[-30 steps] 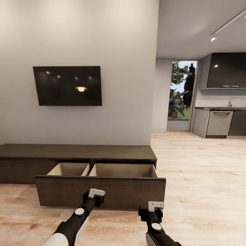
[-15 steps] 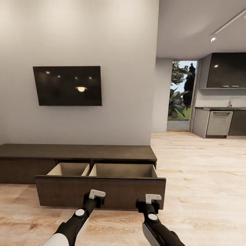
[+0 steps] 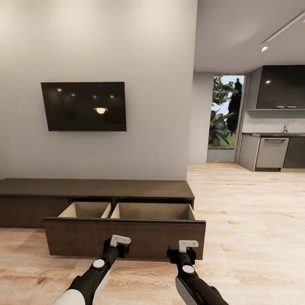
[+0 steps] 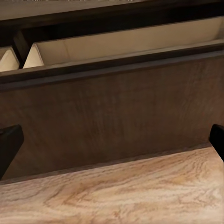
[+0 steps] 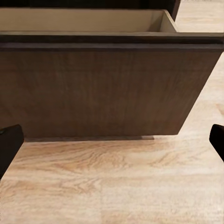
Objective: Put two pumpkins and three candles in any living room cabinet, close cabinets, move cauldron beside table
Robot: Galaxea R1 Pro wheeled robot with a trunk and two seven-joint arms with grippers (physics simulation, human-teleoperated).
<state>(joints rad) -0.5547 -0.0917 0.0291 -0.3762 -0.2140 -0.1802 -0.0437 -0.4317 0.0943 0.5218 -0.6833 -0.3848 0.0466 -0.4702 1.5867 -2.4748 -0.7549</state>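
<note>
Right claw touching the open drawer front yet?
Apart. In the right wrist view a strip of floor lies between the right claw and the cabinet drawer front; both fingertips sit wide open.

A black TV [image 3: 83, 106] hangs on the pale wall at ten o'clock. At two o'clock, black kitchen cupboards [image 3: 281, 87] sit above a grey dishwasher [image 3: 271, 152], beside a garden doorway [image 3: 225, 118].
</note>
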